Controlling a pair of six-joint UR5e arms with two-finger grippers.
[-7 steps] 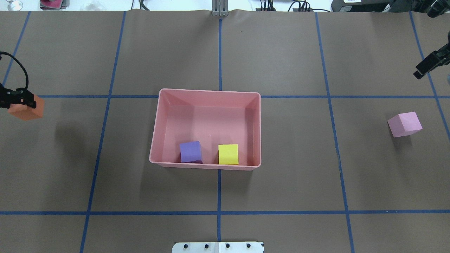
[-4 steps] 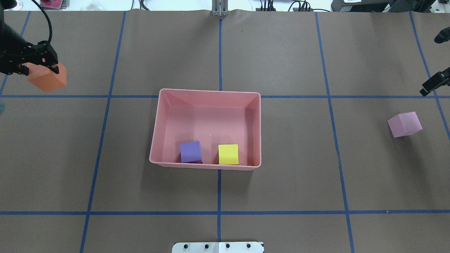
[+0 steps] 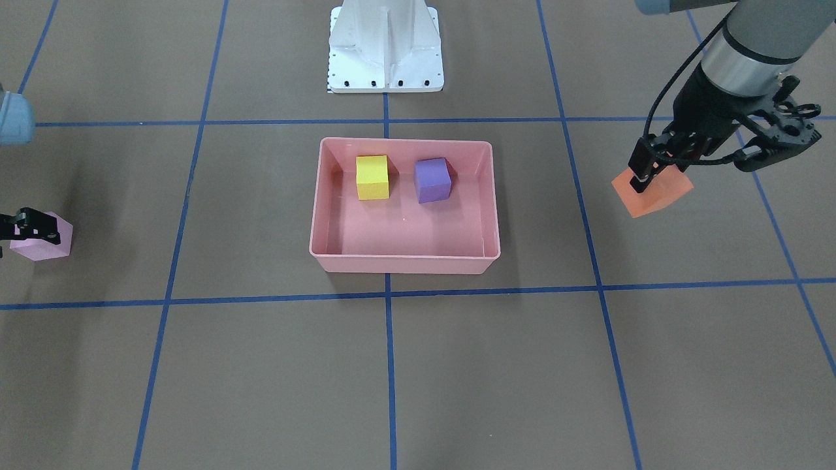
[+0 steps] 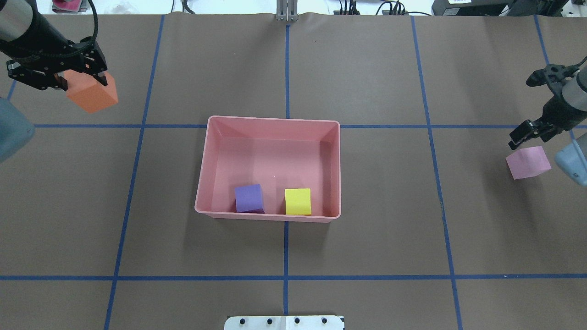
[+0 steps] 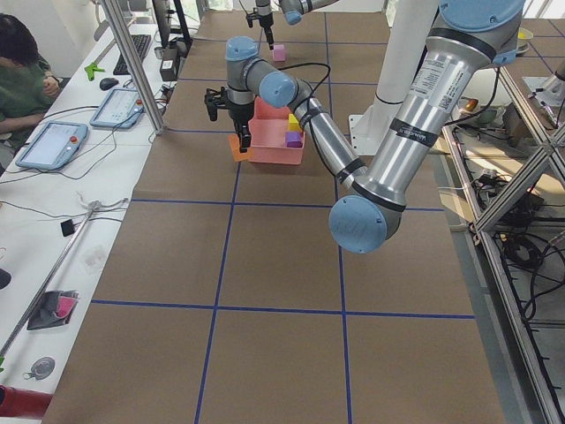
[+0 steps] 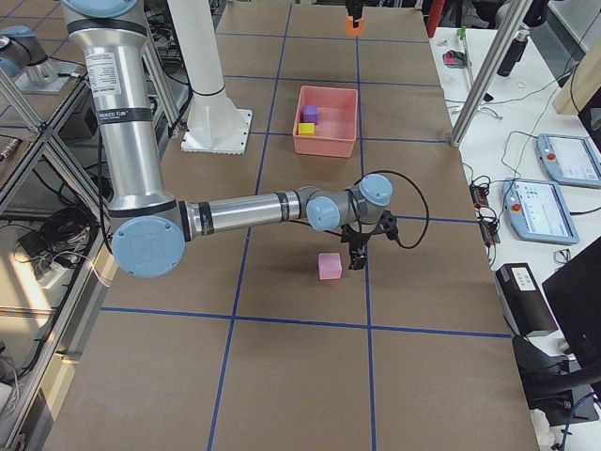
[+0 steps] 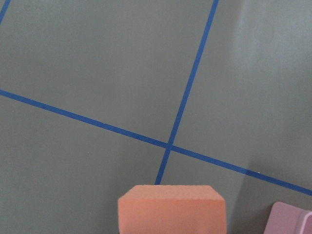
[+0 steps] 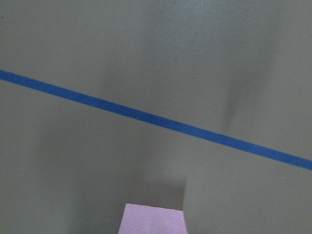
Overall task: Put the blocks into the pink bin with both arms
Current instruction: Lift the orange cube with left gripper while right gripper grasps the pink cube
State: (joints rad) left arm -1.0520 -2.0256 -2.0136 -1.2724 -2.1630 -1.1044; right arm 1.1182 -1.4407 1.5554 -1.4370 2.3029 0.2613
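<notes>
Brown paper [image 4: 367, 68] crossed by blue tape lines [image 4: 431, 183] covers the table, with a side desk [image 5: 79, 132] holding tablets beyond it. The pink bin [image 4: 270, 121] sits at centre, and the purple block [image 4: 249, 197] and yellow block [image 4: 297, 200] rest along its 6 o'clock wall. At its 10 o'clock the left gripper [image 4: 81, 80] is clamped on the orange block [image 4: 91, 96], lifted clear of the paper. Half a second ago that block was nearer the table's edge. At 3 o'clock the right gripper [image 4: 523, 137] has closed in over the unmoved pink block [image 4: 527, 162]. Its fingers are apart.
</notes>
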